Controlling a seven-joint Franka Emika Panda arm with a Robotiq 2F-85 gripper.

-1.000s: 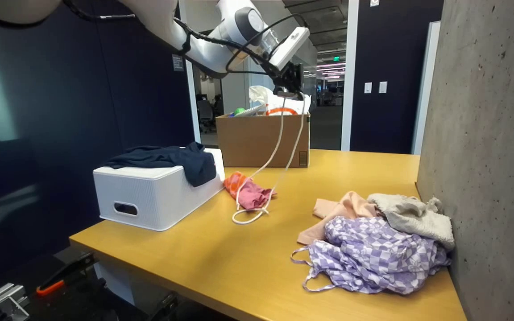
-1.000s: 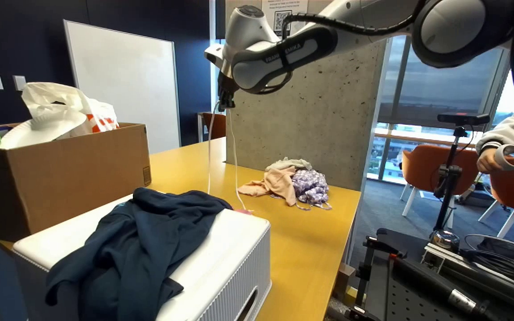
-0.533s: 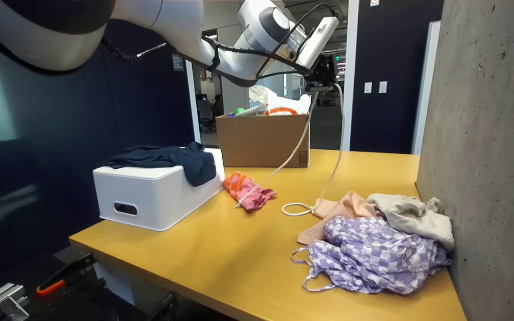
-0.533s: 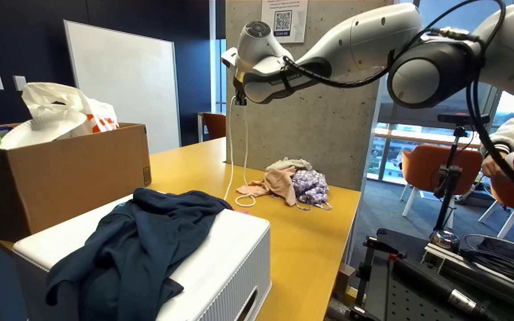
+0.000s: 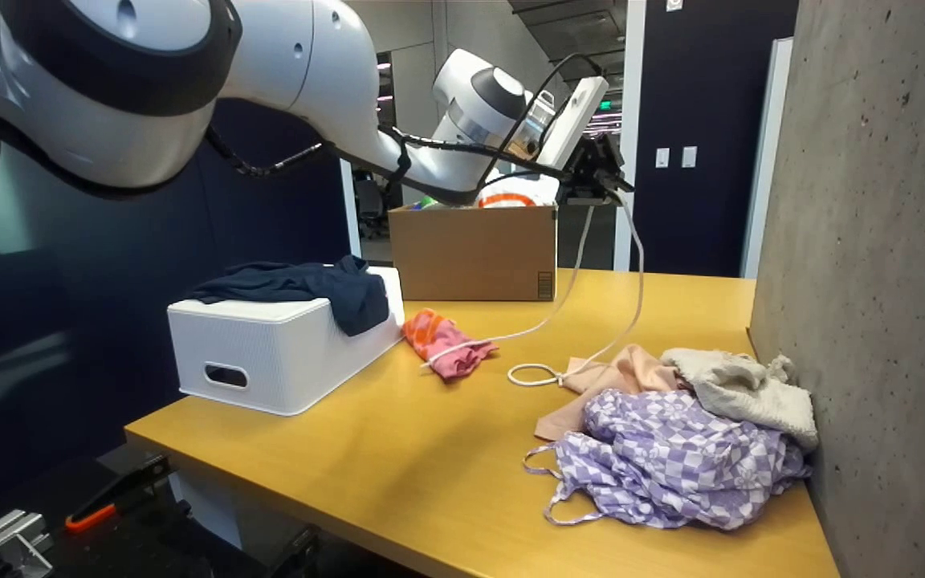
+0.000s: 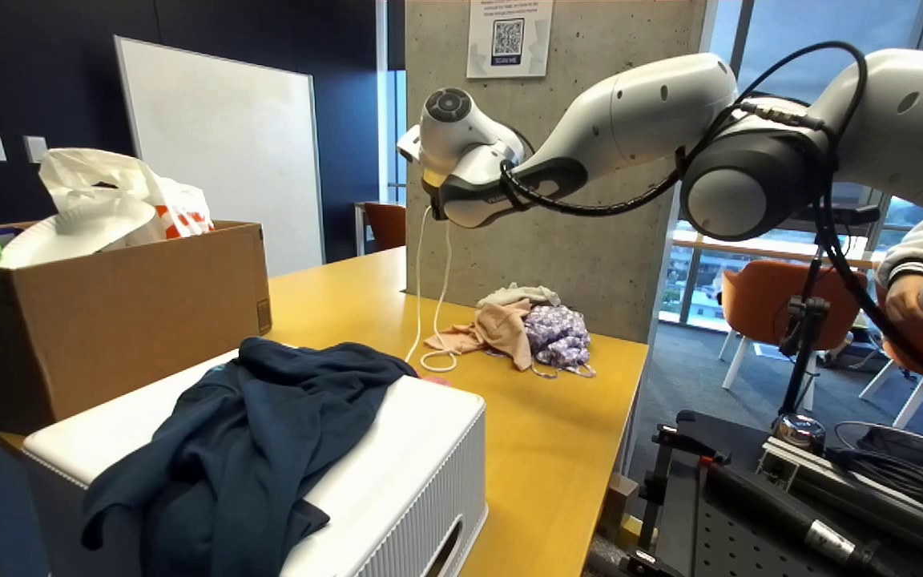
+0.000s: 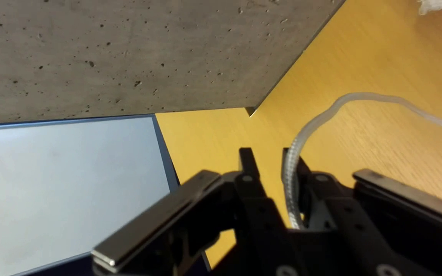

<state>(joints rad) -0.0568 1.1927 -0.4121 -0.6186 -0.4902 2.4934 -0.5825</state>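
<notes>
A robot gripper (image 7: 268,159) is poised above a yellow table (image 5: 398,474), its two fingers (image 7: 248,163) partly spread. In the wrist view a narrow gap separates the tips, with the tabletop showing through. A white cord (image 7: 302,138) lies along the finger on the right of that view, covering part of it; the tips are not pinched together on the cord. How it passes through or around the gripper farther back cannot be told.

In both exterior views the cord hangs from the gripper in two strands. In an exterior view, one strand sweeps down across a pink-and-orange cloth (image 5: 440,331), its tip just past the cloth. The other passes over or in front of the edge of a peach cloth (image 5: 631,373) and finishes in a knotted loop on the table.

The peach cloth is heaped with a cream cloth (image 5: 739,385) and a purple checked garment (image 5: 687,457) near a concrete pillar (image 5: 864,241). Across the table, a navy cloth (image 5: 294,282) drapes over a white box (image 5: 222,341), and a cardboard box (image 5: 470,255) stands behind.
</notes>
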